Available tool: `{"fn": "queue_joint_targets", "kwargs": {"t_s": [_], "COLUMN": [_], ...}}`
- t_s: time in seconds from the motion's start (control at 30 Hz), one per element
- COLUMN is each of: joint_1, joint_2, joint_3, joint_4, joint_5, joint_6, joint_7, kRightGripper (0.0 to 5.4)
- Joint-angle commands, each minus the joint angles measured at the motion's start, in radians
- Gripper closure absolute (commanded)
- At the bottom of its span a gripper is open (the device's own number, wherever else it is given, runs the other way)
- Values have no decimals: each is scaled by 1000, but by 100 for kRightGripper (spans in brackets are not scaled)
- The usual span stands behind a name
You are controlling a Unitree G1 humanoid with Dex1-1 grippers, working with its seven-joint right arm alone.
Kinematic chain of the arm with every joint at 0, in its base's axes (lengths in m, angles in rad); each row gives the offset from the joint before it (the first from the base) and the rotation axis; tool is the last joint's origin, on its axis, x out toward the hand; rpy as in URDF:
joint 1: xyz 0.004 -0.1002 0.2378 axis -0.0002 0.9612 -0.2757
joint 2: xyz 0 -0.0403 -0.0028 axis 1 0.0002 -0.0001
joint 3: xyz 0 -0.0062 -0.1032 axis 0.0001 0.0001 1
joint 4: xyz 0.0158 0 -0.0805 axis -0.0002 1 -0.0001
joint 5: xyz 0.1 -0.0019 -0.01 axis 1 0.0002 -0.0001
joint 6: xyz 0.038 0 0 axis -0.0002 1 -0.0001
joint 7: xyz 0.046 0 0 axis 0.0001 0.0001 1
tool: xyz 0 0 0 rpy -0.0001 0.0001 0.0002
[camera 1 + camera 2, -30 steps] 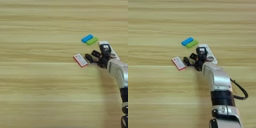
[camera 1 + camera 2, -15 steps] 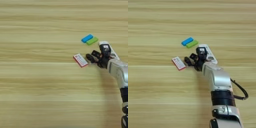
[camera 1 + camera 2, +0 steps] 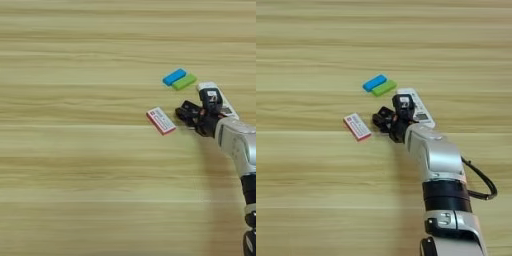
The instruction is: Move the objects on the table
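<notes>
Your right gripper sits just right of the white box, over the remote; its fingers are partly closed.

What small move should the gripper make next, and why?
Probably ease the right gripper a little further left toward the white box with red edging. The box lies flat on the table just left of the black fingers, apparently not yet touched, so that gap needs closing.
</notes>
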Motion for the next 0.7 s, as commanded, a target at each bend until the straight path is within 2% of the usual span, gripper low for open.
{"fn": "queue_joint_targets", "kwargs": {"t_s": [0.03,0.7], "joint_1": [-60,-36], "joint_2": [-22,-10], "joint_3": [-1,5], "joint_4": [-21,-81], "joint_5": [7,38], "joint_6": [-30,-53], "joint_7": [7,52], "kRightGripper": [221,222]}}
